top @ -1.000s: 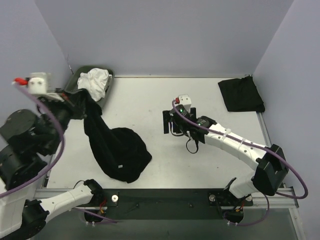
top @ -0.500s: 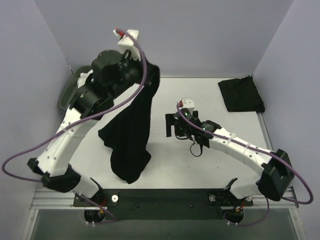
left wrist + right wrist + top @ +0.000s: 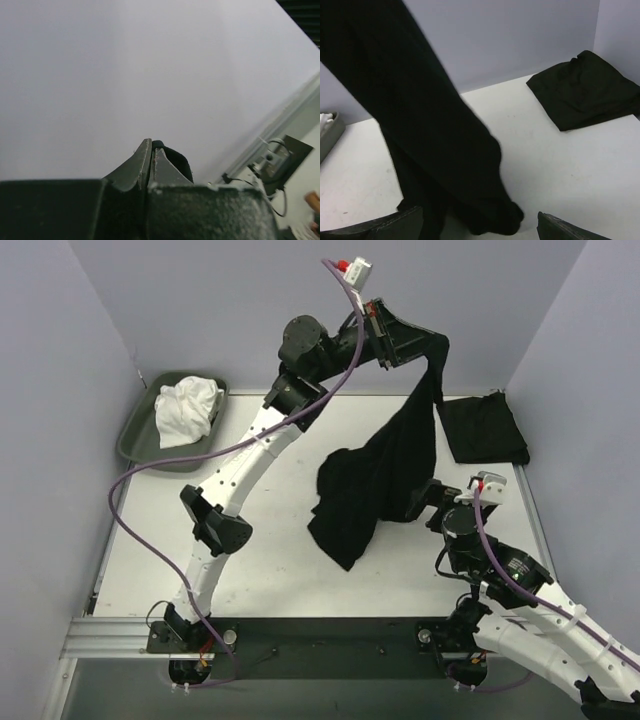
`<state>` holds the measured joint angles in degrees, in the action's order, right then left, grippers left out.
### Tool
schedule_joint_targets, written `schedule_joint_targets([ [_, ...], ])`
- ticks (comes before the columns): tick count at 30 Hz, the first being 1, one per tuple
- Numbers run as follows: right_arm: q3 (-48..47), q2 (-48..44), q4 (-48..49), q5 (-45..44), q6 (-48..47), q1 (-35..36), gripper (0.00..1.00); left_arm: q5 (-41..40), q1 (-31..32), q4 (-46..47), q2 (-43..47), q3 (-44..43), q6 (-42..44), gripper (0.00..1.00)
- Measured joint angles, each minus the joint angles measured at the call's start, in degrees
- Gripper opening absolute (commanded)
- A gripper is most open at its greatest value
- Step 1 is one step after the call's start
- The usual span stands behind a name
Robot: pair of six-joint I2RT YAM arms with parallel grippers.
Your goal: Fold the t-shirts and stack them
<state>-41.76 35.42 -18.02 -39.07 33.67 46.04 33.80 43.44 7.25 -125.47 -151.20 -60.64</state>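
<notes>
White table (image 3: 285, 580), seen from above. The left arm (image 3: 250, 455) reaches high over the far middle of the table. A black t-shirt (image 3: 375, 480) hangs from it in one long drape over the table's centre-right, its lower end bunched down at the table surface. A grey-green tray (image 3: 135, 435) sits at the far left corner and holds crumpled white cloth (image 3: 187, 410). A second black t-shirt (image 3: 483, 430) lies folded flat at the far right corner. The left gripper (image 3: 151, 147) is closed tight, pinching the top edge of the hanging t-shirt. The right gripper (image 3: 477, 227) is spread wide just beside the drape's lower end and holds nothing.
</notes>
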Motion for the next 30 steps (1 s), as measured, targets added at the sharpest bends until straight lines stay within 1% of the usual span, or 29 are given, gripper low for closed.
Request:
schedule_joint_targets([
  [3,0.8,0.6,-0.5,-1.0,0.7,0.0,0.99,5.7,3.1,5.4,-0.6,0.3,-5.4,0.00],
  [4,1.1,1.1,-0.7,-1.0,1.0,0.1,0.99,8.2,4.6,9.0,0.4,3.1,-7.0,0.00],
  [5,1.4,1.5,-0.7,-1.0,1.1,0.1,0.99,10.7,6.0,13.4,3.5,9.8,-9.3,0.00],
  [6,1.6,1.7,-0.7,-0.9,1.2,0.2,0.99,12.5,7.4,17.4,8.0,18.4,-11.1,0.00],
  [7,1.9,2.0,-0.7,-0.9,1.3,0.2,0.99,13.8,8.5,20.0,13.6,28.9,-12.2,0.00],
  [8,2.0,2.4,-0.7,-0.8,1.3,0.3,0.99,14.4,8.8,21.4,20.2,40.8,-11.3,0.00],
  [9,2.0,2.8,-0.8,-0.8,1.2,0.5,0.99,14.0,8.3,20.7,27.6,52.2,-9.4,0.00],
  [10,2.0,2.9,-0.7,-0.7,1.1,0.6,0.99,12.8,7.0,18.1,34.2,61.2,-6.6,0.00],
  [11,2.0,3.3,-0.7,-0.7,1.0,0.9,0.99,10.1,4.5,12.8,42.6,70.6,-2.5,0.00],
  [12,2.0,3.8,-0.7,-0.6,0.7,1.0,0.99,4.9,1.4,5.5,51.3,78.1,1.6,0.00],
  [13,2.0,4.2,-0.5,-0.5,0.4,1.3,0.99,-1.6,-1.6,-1.8,59.3,83.1,5.7,0.00],
  [14,2.0,5.0,-0.1,-0.1,0.2,1.6,0.99,-8.3,-3.9,-8.8,66.7,86.1,9.5,0.00],
  [16,1.9,6.6,1.5,1.0,-0.5,1.9,0.99,-18.1,-4.7,-18.9,77.9,88.4,15.4,0.00],
  [19,0.5,10.5,3.9,4.2,-1.3,2.5,0.99,-30.3,-4.3,-32.3,89.5,88.7,22.5,0.00],
  [21,-1.3,13.9,5.2,6.3,-2.7,2.6,0.99,-36.3,-4.5,-38.1,92.0,88.6,25.3,0.00],
  [24,-4.3,18.9,5.5,9.6,-5.3,2.8,0.98,-42.7,-4.7,-44.6,91.4,90.3,28.2,0.00],
  [27,-7.8,22.8,5.4,12.9,-7.9,3.4,0.99,-44.4,-4.9,-47.0,89.2,94.6,29.5,0.00],
  [30,-11.5,24.1,3.6,17.1,-10.8,4.2,0.99,-44.7,-4.9,-48.1,86.8,98.1,30.1,0.00],
])
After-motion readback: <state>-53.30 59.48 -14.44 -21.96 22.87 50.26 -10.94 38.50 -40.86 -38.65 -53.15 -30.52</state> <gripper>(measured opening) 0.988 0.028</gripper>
